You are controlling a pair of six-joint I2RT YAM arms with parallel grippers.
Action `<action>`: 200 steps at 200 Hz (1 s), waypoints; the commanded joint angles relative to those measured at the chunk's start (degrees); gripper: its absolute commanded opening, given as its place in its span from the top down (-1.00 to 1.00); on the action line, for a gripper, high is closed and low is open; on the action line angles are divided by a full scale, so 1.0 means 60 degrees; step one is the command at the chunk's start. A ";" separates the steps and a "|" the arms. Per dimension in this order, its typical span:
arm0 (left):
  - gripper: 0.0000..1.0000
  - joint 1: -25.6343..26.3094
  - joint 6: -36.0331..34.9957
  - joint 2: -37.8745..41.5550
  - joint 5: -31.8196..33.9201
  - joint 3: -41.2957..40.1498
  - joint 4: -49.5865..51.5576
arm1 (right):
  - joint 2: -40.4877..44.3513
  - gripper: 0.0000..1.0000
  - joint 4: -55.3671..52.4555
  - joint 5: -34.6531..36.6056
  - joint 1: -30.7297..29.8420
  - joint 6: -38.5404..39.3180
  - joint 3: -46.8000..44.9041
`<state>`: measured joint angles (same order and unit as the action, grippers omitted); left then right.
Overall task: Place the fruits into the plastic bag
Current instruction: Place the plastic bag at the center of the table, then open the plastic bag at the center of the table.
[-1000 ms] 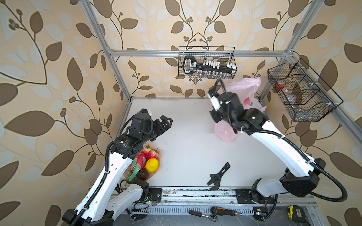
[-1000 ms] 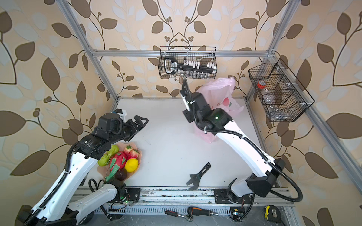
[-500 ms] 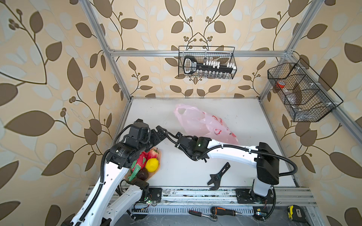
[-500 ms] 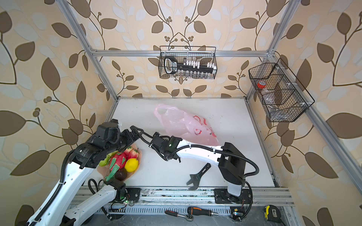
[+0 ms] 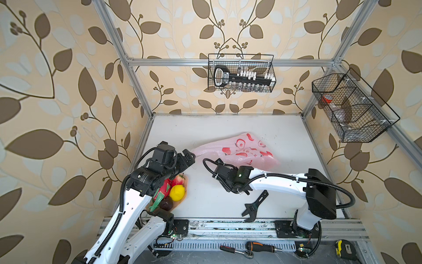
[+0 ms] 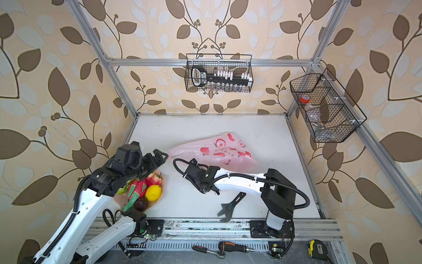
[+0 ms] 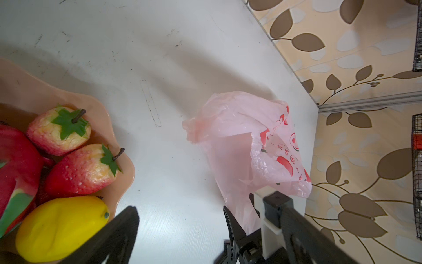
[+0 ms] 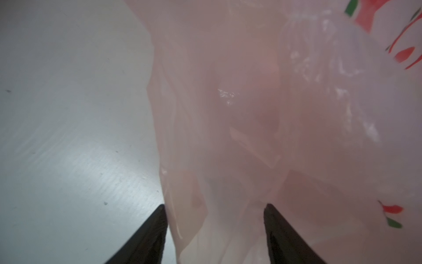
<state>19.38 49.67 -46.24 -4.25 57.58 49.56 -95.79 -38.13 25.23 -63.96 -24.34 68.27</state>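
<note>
Meanwhile, the pale pink plastic bag (image 5: pixel 237 148) (image 6: pixel 212 148) lay crumpled on its side near the middle of the white table (image 5: pixel 228 128), its red printing facing up in both top views. To the bag's left, and nearer the arms' mounting rail (image 5: pixel 228 225) than the bag, the fruits (image 5: pixel 173 192) sat outside it, heaped on a peach plate (image 6: pixel 163 182). They included a yellow lemon (image 5: pixel 177 192), two strawberries (image 6: pixel 155 179), a red-pink dragon fruit (image 6: pixel 137 190) with green scales and a dark purple fruit (image 6: pixel 141 204). A green piece (image 6: pixel 122 189) was half hidden under the left arm. The left hand (image 5: pixel 187 158) hung near the bag's left end, between the bag and the plate, its fingers spread wide and holding nothing. Its wrist camera took in the bag (image 7: pixel 239 128) lying on the table and, on the plate (image 7: pixel 109 123), the strawberries (image 7: pixel 80 171) and the lemon (image 7: pixel 59 226). The right hand (image 8: pixel 214 209) was low at the bag's near edge. Its wrist camera showed two dark fingertips (image 8: pixel 157 228) standing apart, with a fold of the thin film (image 8: pixel 251 91) lying loose between them rather than pinched. In both top views the right arm's wrist hid that hand. A black wrench (image 5: pixel 254 204) lay on the table nearer the rail than the bag, well apart from it. Beyond the bag, a wire basket (image 5: pixel 241 73) hung on the back wall.
</note>
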 commanded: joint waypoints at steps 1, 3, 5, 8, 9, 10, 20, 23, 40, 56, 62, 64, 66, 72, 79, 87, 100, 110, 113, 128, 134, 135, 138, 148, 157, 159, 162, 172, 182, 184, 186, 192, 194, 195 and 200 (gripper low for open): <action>-0.98 -0.0124 -0.0355 -0.0058 0.0005 0.0108 0.0304 | 0.1249 -0.54 0.0457 -0.1105 -0.0055 -0.0837 -0.0070; -0.98 -0.0124 -0.0376 -0.0076 0.0016 0.0135 0.0352 | 0.1343 -0.55 0.0453 -0.1178 -0.0060 -0.0877 -0.0059; -0.98 -0.0124 -0.0399 -0.0095 0.0030 0.0149 0.0393 | 0.1437 -0.57 0.0445 -0.1241 -0.0065 -0.0909 -0.0060; -0.98 -0.0124 -0.0432 -0.0113 0.0067 0.0185 0.0466 | 0.1566 -0.59 0.0412 -0.1326 -0.0062 -0.0966 -0.0045; -0.98 -0.0124 -0.0452 -0.0122 0.0088 0.0194 0.0483 | 0.1609 -0.59 0.0395 -0.1352 -0.0069 -0.0989 -0.0035; -0.98 -0.0124 -0.0476 -0.0134 0.0098 0.0206 0.0521 | 0.1646 -0.60 0.0387 -0.1380 -0.0066 -0.1008 -0.0023; -0.98 -0.0124 -0.0644 -0.0235 0.0248 0.0341 0.0753 | 0.2058 -0.66 0.0282 -0.1591 -0.0070 -0.1206 0.0065; -0.98 -0.0124 -0.0712 -0.0266 0.0290 0.0390 0.0824 | 0.2174 -0.69 0.0234 -0.1630 -0.0068 -0.1274 0.0110; -0.98 -0.0124 -0.0986 -0.0502 0.0430 0.0643 0.1186 | 0.2751 -0.71 0.0003 -0.1935 -0.0073 -0.1740 0.0348; -0.98 -0.0122 -0.1288 -0.0753 0.0423 0.0860 0.1450 | 0.3223 -0.73 -0.0272 -0.2140 -0.0069 -0.2128 0.0444; -0.98 -0.0123 -0.1422 -0.0836 0.0419 0.0925 0.1561 | 0.3386 -0.75 -0.0476 -0.2087 -0.0062 -0.2225 0.0447; -0.98 -0.0124 -0.1470 -0.0871 0.0420 0.0944 0.1596 | 0.3434 -0.76 -0.0542 -0.2054 -0.0044 -0.2253 0.0444; -0.98 -0.0124 -0.1523 -0.0902 0.0424 0.0959 0.1642 | 0.3468 -0.76 -0.0635 -0.2023 -0.0035 -0.2256 0.0443; -0.98 -0.0124 -0.1669 -0.1007 0.0464 0.1011 0.1793 | 0.3573 -0.77 -0.0901 -0.1949 0.0033 -0.2259 0.0751; -0.98 -0.0117 -0.1792 -0.1145 0.0600 0.1107 0.2045 | 0.3644 -0.80 -0.1292 -0.1861 0.0160 -0.2233 0.0868; -0.98 -0.0123 -0.1904 -0.1301 0.0713 0.1189 0.2265 | 0.3672 -0.80 -0.1704 -0.1725 0.0358 -0.2156 0.0967; -0.98 -0.0122 -0.2141 -0.1545 0.0741 0.1242 0.2394 | 0.3749 -0.80 -0.2210 -0.1507 0.0679 -0.1975 0.1000; -0.98 -0.0113 -0.2248 -0.1725 0.0882 0.1257 0.2431 | 0.3812 -0.80 -0.2406 -0.1522 0.0949 -0.1859 0.0973; -0.98 -0.0123 -0.2269 -0.1782 0.0946 0.1259 0.2433 | 0.3833 -0.80 -0.2458 -0.1545 0.1035 -0.1823 0.0960; -0.98 -0.0124 -0.2408 -0.2014 0.1083 0.1313 0.2290 | 0.3840 -0.80 -0.2598 -0.1902 0.1432 -0.1731 0.0919; -0.98 -0.0124 -0.2501 -0.2094 0.1085 0.1330 0.2156 | 0.3829 -0.80 -0.2610 -0.2049 0.1566 -0.1725 0.0887; -0.98 -0.0117 -0.2511 -0.2108 0.1080 0.1338 0.2141 | 0.3825 -0.80 -0.2610 -0.2073 0.1587 -0.1728 0.0885; -0.98 -0.0123 -0.2548 -0.2154 0.1090 0.1344 0.2089 | 0.3827 -0.80 -0.2610 -0.2124 0.1624 -0.1737 0.0863; -0.98 -0.0120 -0.2714 -0.2371 0.1080 0.1429 0.1948 | 0.3826 -0.81 -0.2590 -0.2310 0.1744 -0.1835 0.0766; -0.98 -0.0124 -0.2872 -0.2644 0.1085 0.1524 0.1921 | 0.3855 -0.80 -0.2425 -0.2540 0.1853 -0.1985 0.0598; -0.98 -0.0124 -0.2895 -0.2696 0.1096 0.1551 0.1928 | 0.3860 -0.80 -0.2401 -0.2560 0.1862 -0.2004 0.0579; -0.98 -0.0124 -0.2933 -0.2804 0.1092 0.1593 0.1942 | 0.3890 -0.80 -0.2338 -0.2612 0.1892 -0.2080 0.0535; -0.98 -0.0122 -0.3065 -0.3127 0.1083 0.1723 0.1964 | 0.3923 -0.80 -0.2169 -0.2687 0.1947 -0.2175 0.0273; -0.98 -0.0124 -0.3211 -0.3400 0.1095 0.1797 0.1950 | 0.3938 -0.80 -0.2073 -0.2697 0.1959 -0.2188 0.0205; -0.98 -0.0124 -0.3240 -0.3453 0.1091 0.1821 0.1950 | 0.3927 -0.80 -0.2062 -0.2697 0.1971 -0.2185 0.0208; -0.98 -0.0124 -0.3280 -0.3495 0.1093 0.1841 0.1950 | 0.3925 -0.80 -0.2055 -0.2690 0.1973 -0.2181 0.0208; -0.98 -0.0124 -0.3371 -0.3634 0.1076 0.1888 0.1912 | 0.3895 -0.80 -0.2008 -0.2686 0.1980 -0.2118 0.0235; -0.98 -0.0124 -0.3408 -0.3672 0.1075 0.1888 0.1904 | 0.3876 -0.80 -0.1998 -0.2683 0.1976 -0.2080 0.0237; -0.98 -0.0124 -0.3419 -0.3689 0.1075 0.1895 0.1905 | 0.3871 -0.80 -0.1989 -0.2690 0.1982 -0.2066 0.0245; -0.98 -0.0124 -0.3482 -0.3785 0.1118 0.1927 0.1901 | 0.3806 -0.80 -0.1965 -0.2710 0.1988 -0.1934 0.0291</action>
<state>19.38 32.69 -66.92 0.54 66.76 60.95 -72.97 -50.41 10.55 -52.31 -36.07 70.63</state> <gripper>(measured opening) 0.990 0.902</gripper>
